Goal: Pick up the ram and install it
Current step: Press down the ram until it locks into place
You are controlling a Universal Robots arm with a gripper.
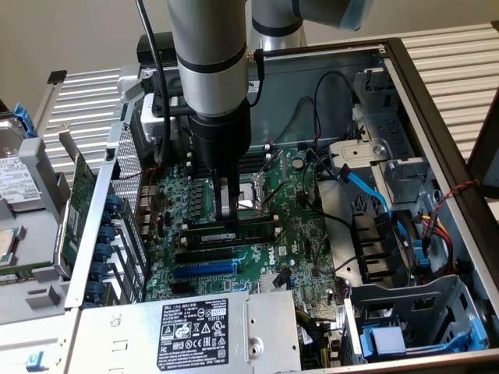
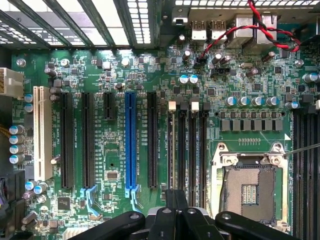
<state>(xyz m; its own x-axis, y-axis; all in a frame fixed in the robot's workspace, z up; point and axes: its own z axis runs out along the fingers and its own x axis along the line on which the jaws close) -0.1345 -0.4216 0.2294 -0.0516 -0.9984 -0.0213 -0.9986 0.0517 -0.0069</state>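
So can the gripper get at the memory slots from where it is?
Probably yes: the gripper hangs directly over the memory slots beside the CPU socket, with no cable crossing them.

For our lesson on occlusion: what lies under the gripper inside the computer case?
The ram sits at the black memory slots on the green motherboard, beneath the shut gripper. The gripper covers its middle.

Plain beige wall (image 1: 70,31), slatted bench (image 1: 452,54)
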